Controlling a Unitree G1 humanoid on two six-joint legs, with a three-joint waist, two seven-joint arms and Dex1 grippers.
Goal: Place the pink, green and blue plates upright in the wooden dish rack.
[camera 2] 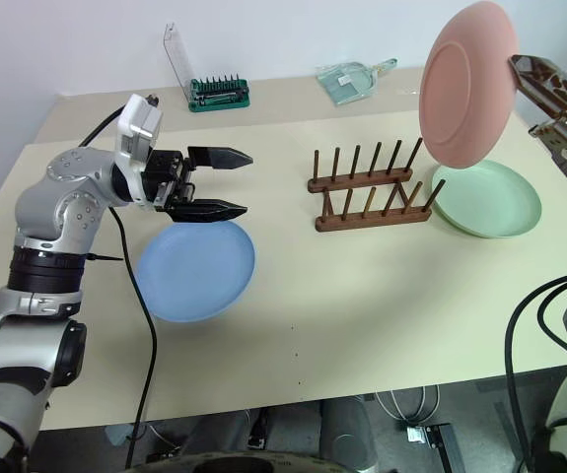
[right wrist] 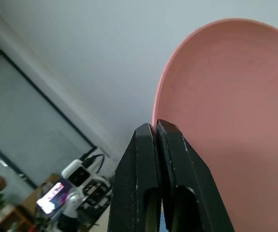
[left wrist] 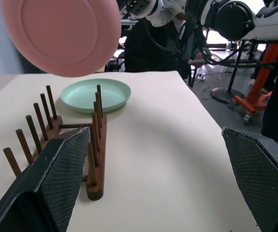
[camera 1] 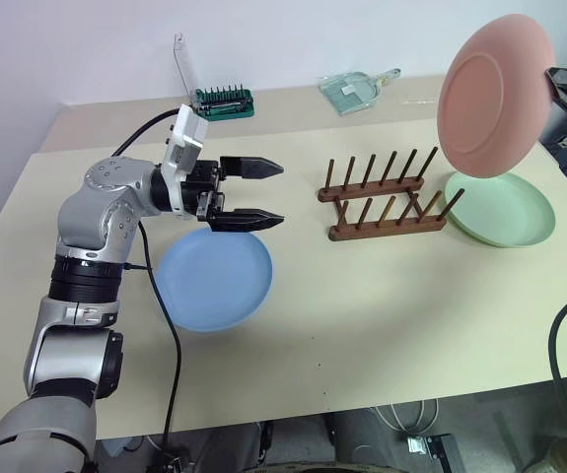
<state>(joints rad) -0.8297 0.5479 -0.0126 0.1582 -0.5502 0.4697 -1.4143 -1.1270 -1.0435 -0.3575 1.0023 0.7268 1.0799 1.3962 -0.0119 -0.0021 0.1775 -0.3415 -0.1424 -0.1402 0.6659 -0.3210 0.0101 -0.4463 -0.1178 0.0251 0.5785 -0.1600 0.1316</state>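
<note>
Two extras behind rack (camera 1: 387,197): bit set (camera 1: 225,101), dustpan (camera 1: 355,90).

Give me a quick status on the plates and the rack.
Right gripper shut on pink plate, held above green plate. Left gripper open over blue plate. Green plate flat beside rack. Rack slots unobstructed.
</note>
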